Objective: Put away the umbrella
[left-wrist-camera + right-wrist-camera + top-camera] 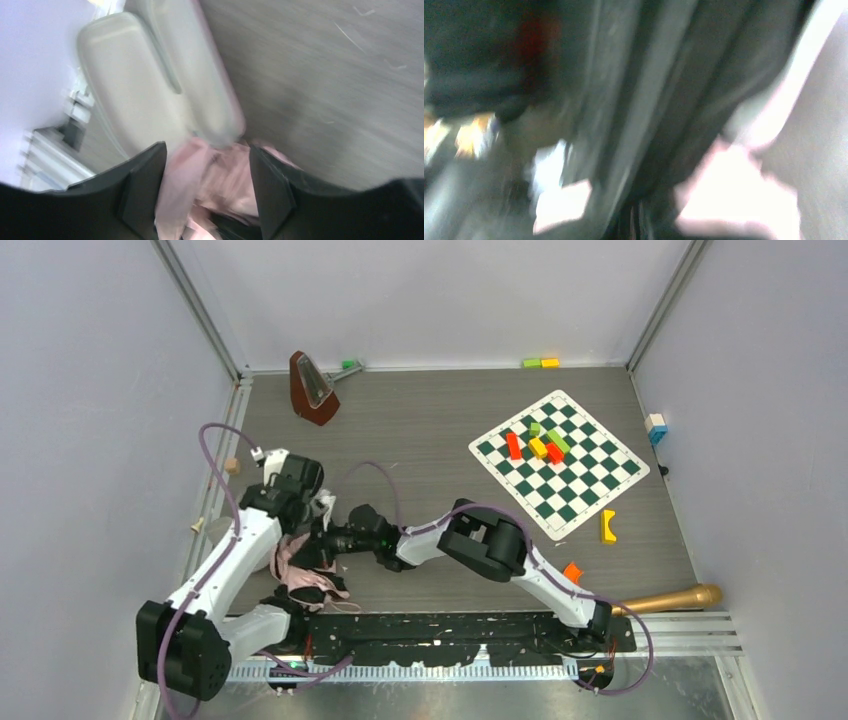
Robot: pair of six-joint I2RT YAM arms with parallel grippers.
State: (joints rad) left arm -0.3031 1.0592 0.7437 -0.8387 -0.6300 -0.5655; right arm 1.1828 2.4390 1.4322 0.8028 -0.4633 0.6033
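Note:
The umbrella [303,578] lies crumpled at the near left of the table, with pink and black fabric bunched between the two arms. My left gripper [320,506] reaches down onto its upper end. In the left wrist view, pale pink fabric [220,185] fills the space between the dark fingers [145,190], which are part open around the bundle. My right gripper [326,542] is pushed into the fabric from the right. The right wrist view is blurred. In it, black canopy [664,100] and a pink patch [739,195] rise from the shut jaws at the bottom.
A brown metronome [313,388] stands at the back left. At the right, a checkered mat [590,485] carries several coloured blocks. Loose yellow [608,526] and orange [572,571] blocks lie near it. A golden cylinder [670,600] lies at the near right edge.

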